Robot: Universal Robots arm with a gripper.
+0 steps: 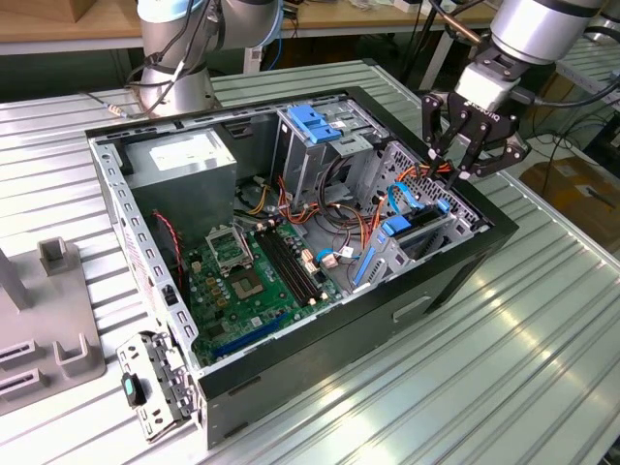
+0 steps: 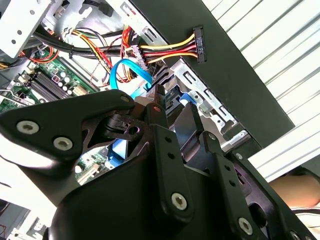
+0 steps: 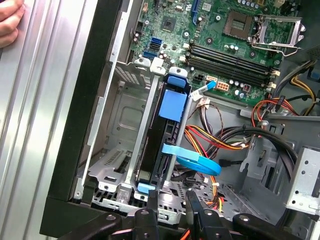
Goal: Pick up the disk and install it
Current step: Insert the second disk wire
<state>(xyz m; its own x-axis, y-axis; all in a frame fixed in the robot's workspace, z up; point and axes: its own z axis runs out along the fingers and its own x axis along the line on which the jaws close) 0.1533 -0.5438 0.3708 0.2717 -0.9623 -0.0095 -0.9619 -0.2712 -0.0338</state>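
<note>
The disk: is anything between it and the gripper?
The disk stands on edge in its bay, below the gripper. A blue ribbon cable loops across its upper end, with coloured wires beside it.

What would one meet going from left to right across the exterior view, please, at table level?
Grey stand → hinged latch bracket → motherboard → disk standing in its bay → gripper above it.

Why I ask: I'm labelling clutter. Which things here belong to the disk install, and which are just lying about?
Job in hand:
disk with blue rails, standing in the drive cage
pincer, hovering near it
computer case

Lying about:
power supply
motherboard
grey fixture
a person's hand
</note>
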